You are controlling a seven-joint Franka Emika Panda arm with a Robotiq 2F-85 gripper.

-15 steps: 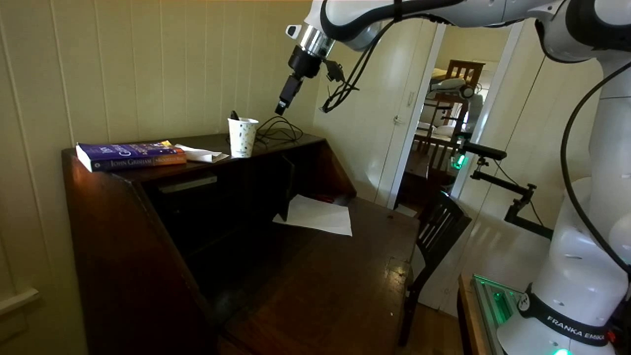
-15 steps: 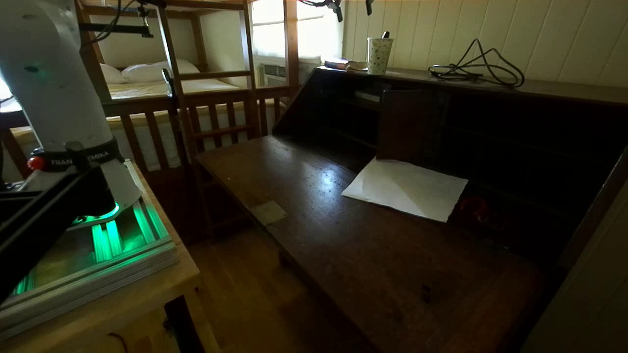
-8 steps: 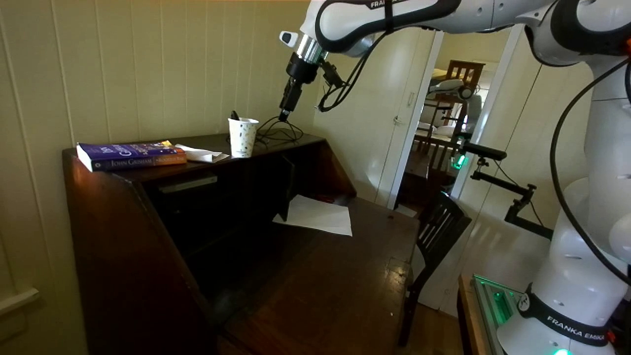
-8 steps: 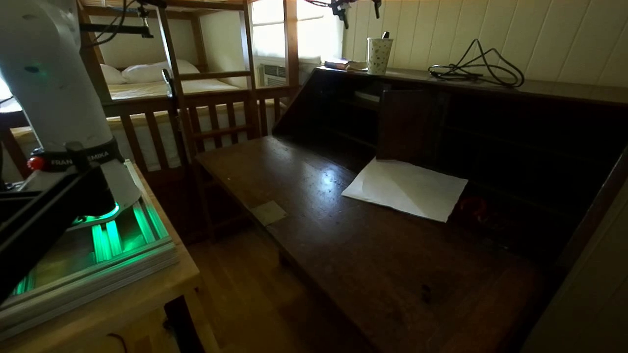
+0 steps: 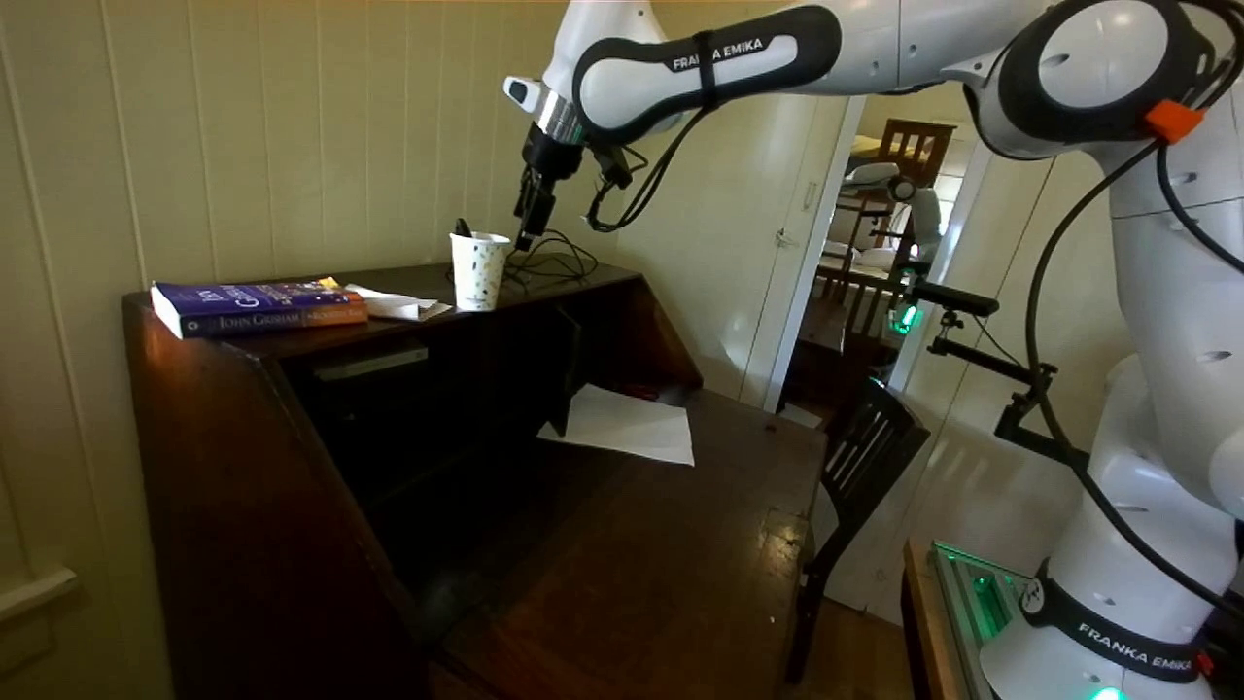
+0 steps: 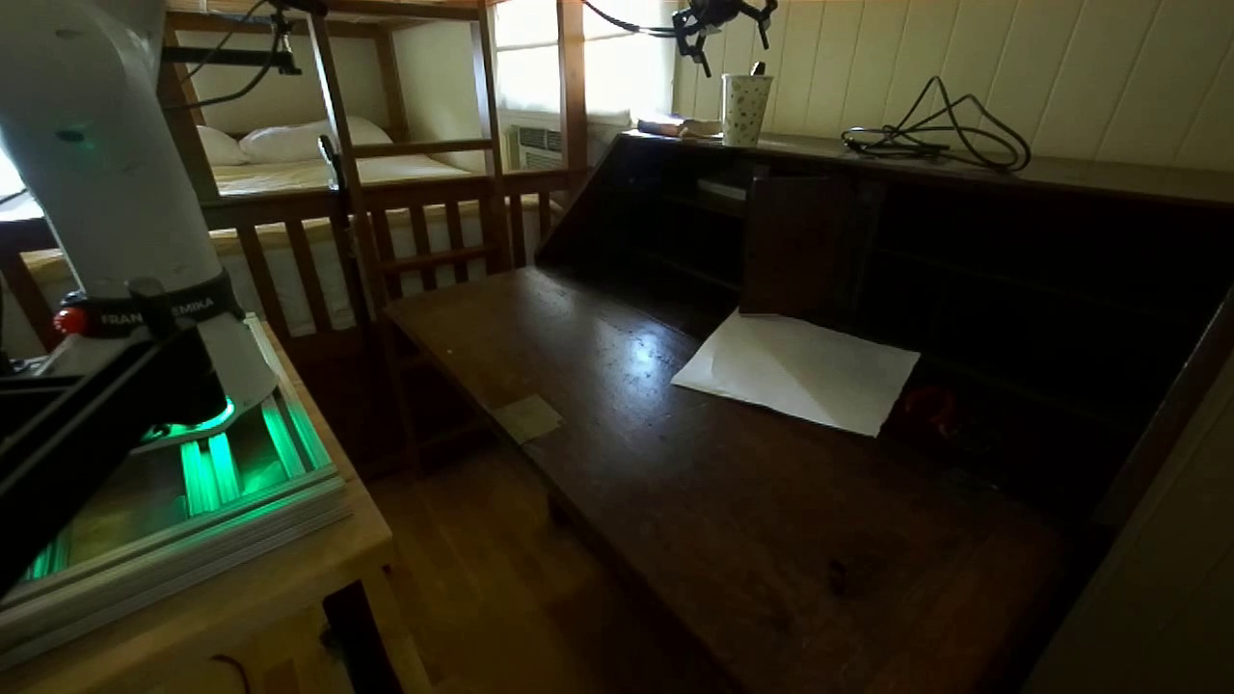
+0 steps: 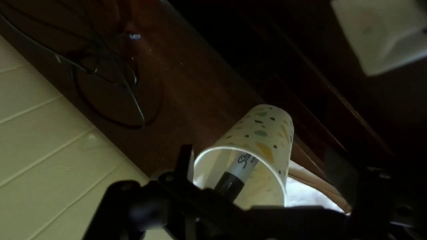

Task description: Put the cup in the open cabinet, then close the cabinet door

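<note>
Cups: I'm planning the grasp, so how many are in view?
1: the cup, upright on top of the cabinet, between book and cable; its dark interior could hide others.

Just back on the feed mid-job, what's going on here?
The robot's gripper is open close to the top of a white speckled cup, not holding it. The cup stands upright on top of the wooden cabinet, with a marker inside. The cabinet door stands open, so both putting the cup away and closing up are yet to be done.
</note>
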